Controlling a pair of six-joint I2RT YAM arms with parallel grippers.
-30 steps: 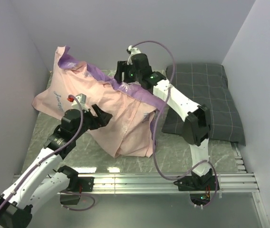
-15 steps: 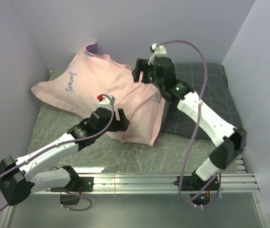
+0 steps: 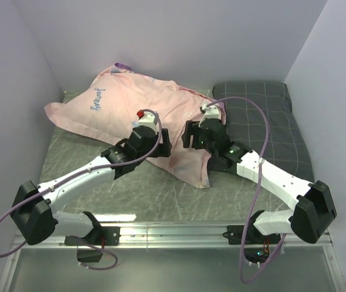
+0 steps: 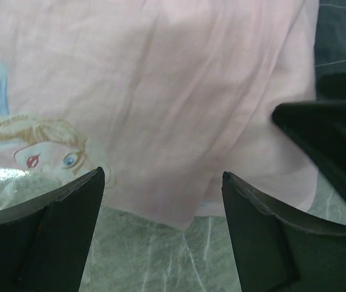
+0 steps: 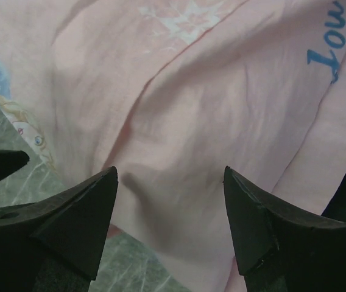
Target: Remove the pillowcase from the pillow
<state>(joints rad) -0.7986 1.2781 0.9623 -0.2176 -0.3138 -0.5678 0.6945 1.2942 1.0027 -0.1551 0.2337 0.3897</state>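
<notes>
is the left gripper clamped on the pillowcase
No, in the left wrist view the left gripper stands wide open, with the pillowcase lying beyond its spread fingers.

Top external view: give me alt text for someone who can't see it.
A pink pillowcase lies rumpled on the table, from back left to centre. The left gripper and right gripper are open over its near part, facing each other. A dark grey checked pillow lies at back right.
</notes>
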